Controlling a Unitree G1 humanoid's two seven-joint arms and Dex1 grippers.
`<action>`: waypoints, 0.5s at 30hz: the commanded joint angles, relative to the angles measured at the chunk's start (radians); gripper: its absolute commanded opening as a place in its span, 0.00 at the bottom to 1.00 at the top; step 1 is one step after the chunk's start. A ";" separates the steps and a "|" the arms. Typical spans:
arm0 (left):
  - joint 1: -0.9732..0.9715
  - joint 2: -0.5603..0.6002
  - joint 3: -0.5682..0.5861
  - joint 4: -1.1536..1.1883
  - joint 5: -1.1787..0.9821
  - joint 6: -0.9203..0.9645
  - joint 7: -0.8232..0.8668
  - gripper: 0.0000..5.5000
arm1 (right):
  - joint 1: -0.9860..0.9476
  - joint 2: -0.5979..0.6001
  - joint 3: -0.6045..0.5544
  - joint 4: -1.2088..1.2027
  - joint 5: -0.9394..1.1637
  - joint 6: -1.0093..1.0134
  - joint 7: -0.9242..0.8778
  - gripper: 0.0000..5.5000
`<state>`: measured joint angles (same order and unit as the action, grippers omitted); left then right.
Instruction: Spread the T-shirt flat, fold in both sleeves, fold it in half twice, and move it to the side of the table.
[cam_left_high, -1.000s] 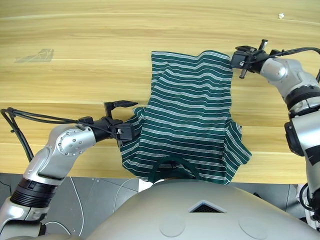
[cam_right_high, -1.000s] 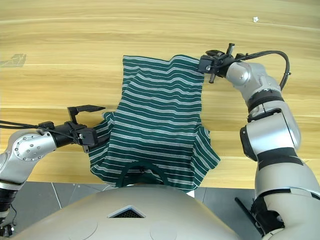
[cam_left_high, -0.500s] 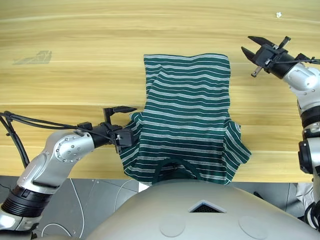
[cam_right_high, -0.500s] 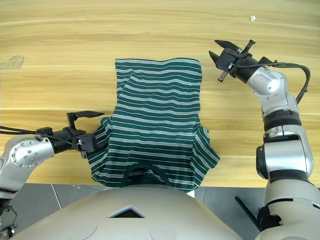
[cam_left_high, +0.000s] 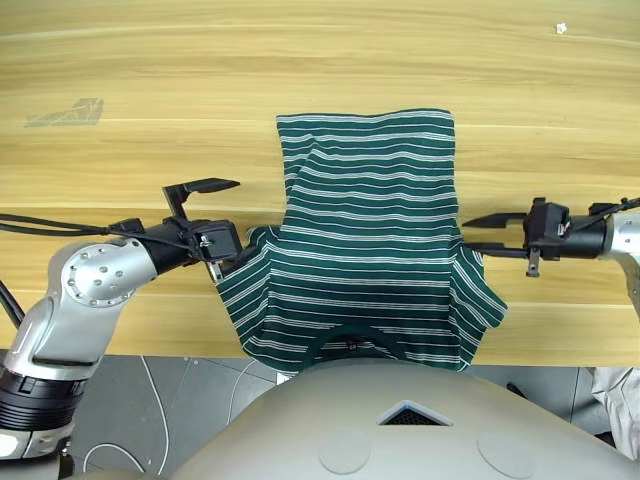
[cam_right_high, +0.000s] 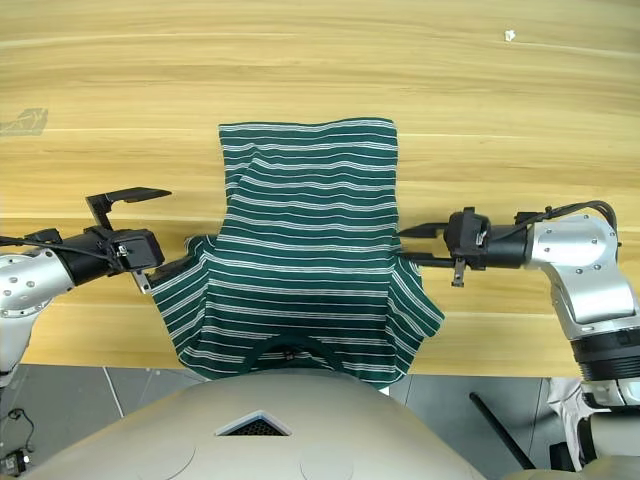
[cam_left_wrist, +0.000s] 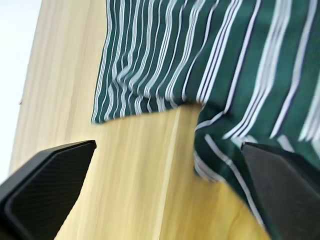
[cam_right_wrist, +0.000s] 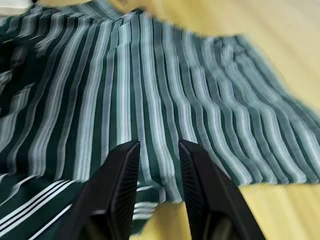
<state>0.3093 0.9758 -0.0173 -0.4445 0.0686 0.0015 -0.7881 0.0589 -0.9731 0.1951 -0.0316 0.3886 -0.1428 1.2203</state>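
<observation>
- The dark green, white-striped cotton T-shirt (cam_left_high: 365, 220) is lying on the pale wooden table (cam_left_high: 150, 60), with its collar at the near edge and its body mostly flat.
- Spreading is looking nearly finished, and the sleeve folds are coming up.
- The left gripper (cam_left_high: 225, 230) is gaping wide around the rumpled left sleeve (cam_left_high: 245, 285).
- The right gripper (cam_left_high: 468, 232) is standing narrowly parted at the shirt's right edge, holding nothing.
- Next, each is needing to pinch its sleeve and carry it inward.

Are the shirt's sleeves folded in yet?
No, the left sleeve and right sleeve of the shirt both stick out to the sides.
</observation>
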 joint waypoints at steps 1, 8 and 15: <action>-0.049 -0.016 -0.005 -0.005 -0.091 0.046 -0.071 0.98 | 0.015 -0.016 0.015 -0.051 -0.110 0.007 -0.003 0.26; -0.335 -0.150 -0.184 0.246 0.095 -0.021 -0.008 0.98 | -0.149 0.113 0.085 0.106 -0.356 -0.063 -0.108 0.26; -0.595 -0.301 -0.279 0.607 0.229 -0.140 0.103 0.98 | -0.154 0.113 0.129 0.160 -0.401 -0.072 -0.048 0.26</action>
<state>-0.2192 0.6991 -0.2690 0.0829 0.2646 -0.1115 -0.6964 -0.0924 -0.8588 0.3091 0.1049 0.0143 -0.2156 1.1552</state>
